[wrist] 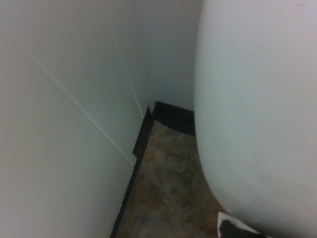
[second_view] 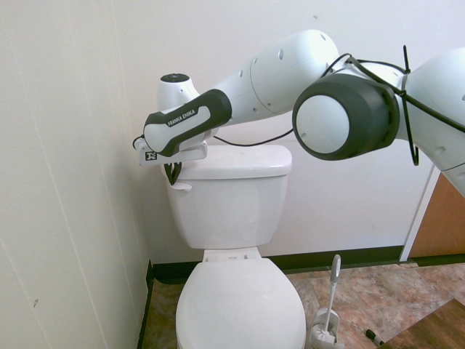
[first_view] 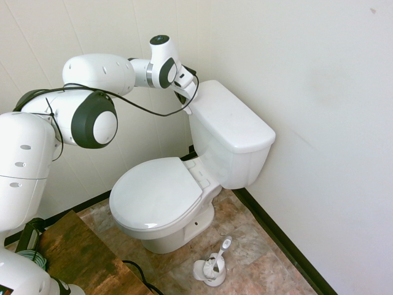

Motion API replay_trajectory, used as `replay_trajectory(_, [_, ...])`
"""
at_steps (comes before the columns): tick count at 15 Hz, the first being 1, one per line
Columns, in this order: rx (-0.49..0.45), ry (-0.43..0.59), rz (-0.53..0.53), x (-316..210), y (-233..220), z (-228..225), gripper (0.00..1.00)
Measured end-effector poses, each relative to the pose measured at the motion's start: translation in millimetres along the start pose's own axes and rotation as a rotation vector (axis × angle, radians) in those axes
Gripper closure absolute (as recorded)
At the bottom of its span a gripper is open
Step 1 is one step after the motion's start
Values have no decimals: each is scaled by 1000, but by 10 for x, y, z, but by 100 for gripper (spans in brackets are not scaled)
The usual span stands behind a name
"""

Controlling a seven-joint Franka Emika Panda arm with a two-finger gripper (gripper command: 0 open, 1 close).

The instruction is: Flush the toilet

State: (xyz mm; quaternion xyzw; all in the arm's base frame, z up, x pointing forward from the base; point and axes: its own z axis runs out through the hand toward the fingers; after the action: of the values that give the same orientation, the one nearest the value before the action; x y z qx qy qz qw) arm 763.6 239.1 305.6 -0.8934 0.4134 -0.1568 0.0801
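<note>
1 toilet [second_view: 229,211], 1 flush lever [second_view: 182,187], 1 gripper [second_view: 173,174] closed beside it, 1 toilet brush [second_view: 330,305]

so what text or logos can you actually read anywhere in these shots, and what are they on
"FRANKA EMIKA": white letters on the dark band of the arm's wrist, second exterior view.
A small dark logo mark on the white end of the hand: not readable as letters.
The toilet, the toilet brush and the walls show no print. No print shows in the first exterior and wrist views.
</note>
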Motion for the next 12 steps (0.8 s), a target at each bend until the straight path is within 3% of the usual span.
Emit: replay_trajectory(12, [-14, -20, 45, 27, 70, 304, 100])
